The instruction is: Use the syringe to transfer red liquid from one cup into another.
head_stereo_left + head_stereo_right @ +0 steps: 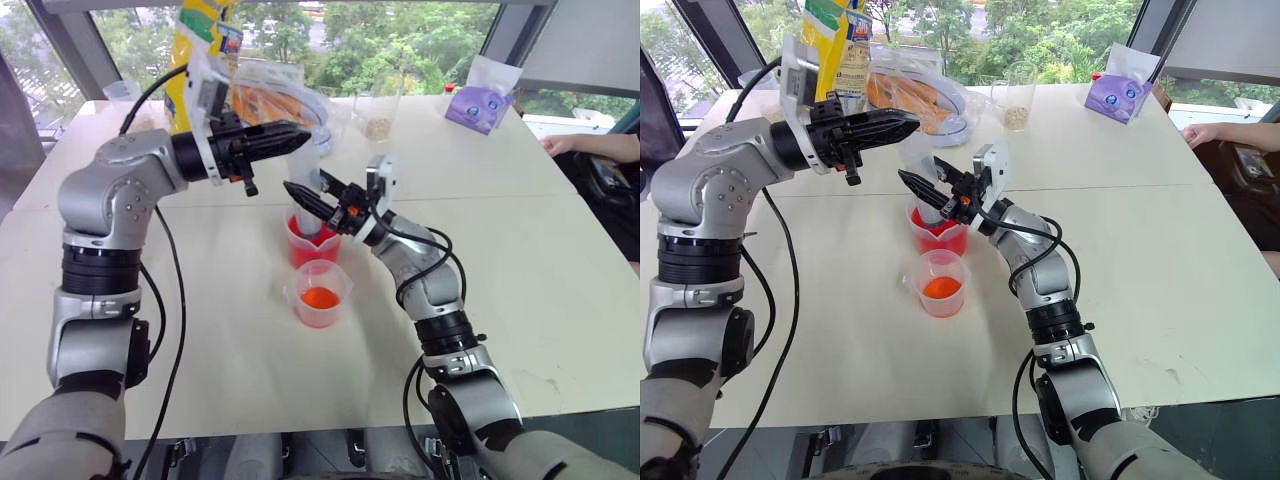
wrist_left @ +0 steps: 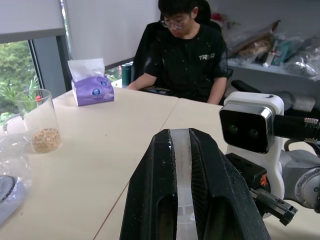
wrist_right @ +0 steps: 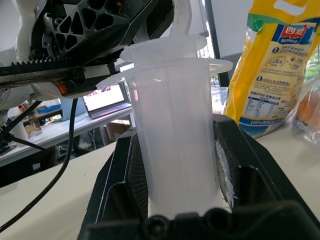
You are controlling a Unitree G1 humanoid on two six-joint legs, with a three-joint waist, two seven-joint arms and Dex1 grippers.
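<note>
Syringe (image 3: 172, 135) upright, and what a grip: the large clear plastic syringe with its thick cylindrical barrel stands with its lower end down inside the taller clear plastic cup (image 1: 938, 232) of deep red liquid (image 1: 930, 226), the landmark here. Right gripper (image 1: 927, 192) reaches in just above that cup, its two black fingers clamped together on the barrel, one on each side. Left gripper (image 1: 292, 136) comes in level, higher above the same cup, fingers pinched together on the pale plunger at the syringe's top, the white stem showing between them in the left wrist view. Just in front of the tall cup, on the robot's side, sits the shorter clear plastic cup (image 1: 320, 293) holding orange-red liquid; the two stand close, and I cannot tell whether they touch. Both rest on the cream table (image 1: 520, 260). Well beyond the tall cup stands a yellow bag (image 1: 835, 45).
</note>
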